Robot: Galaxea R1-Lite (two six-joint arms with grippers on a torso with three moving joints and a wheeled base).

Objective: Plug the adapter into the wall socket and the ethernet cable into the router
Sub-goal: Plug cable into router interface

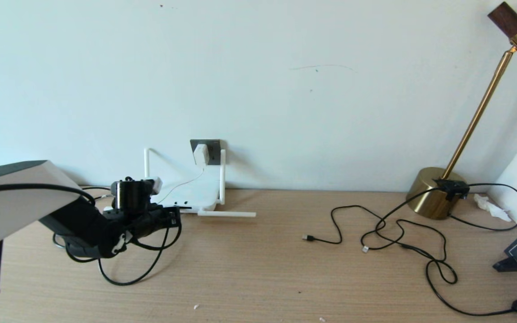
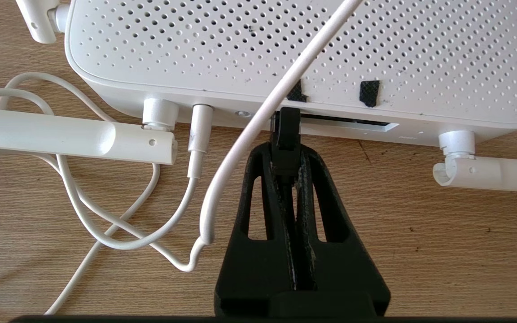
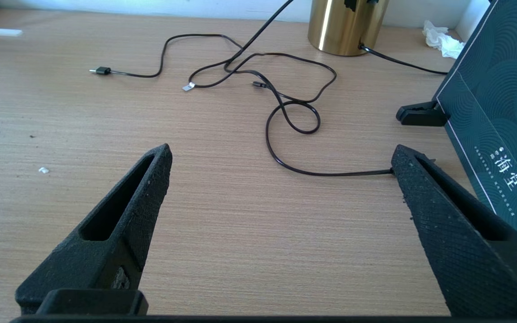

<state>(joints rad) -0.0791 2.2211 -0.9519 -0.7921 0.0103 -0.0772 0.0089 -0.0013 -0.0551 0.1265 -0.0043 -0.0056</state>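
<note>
The white adapter (image 1: 200, 154) sits in the dark grey wall socket (image 1: 213, 150), and its thin white cord (image 2: 249, 130) runs down across the router. The flat white router (image 1: 193, 195) lies below it against the wall. My left gripper (image 2: 287, 157) is shut on the black boot of the ethernet cable (image 2: 287, 128), whose tip is pressed against the router's (image 2: 285, 49) dark port slot. In the head view the left gripper (image 1: 171, 220) is at the router's front edge, with the black cable (image 1: 128, 280) looping beneath it. My right gripper (image 3: 281, 157) hangs open over bare table.
Router antennas (image 1: 227, 214) stick out beside the ports. Thin black cables (image 1: 402, 233) with small plugs sprawl at the right. A brass lamp (image 1: 435, 197), a crumpled tissue (image 1: 492, 207) and a dark printed box (image 3: 492, 112) stand at the far right.
</note>
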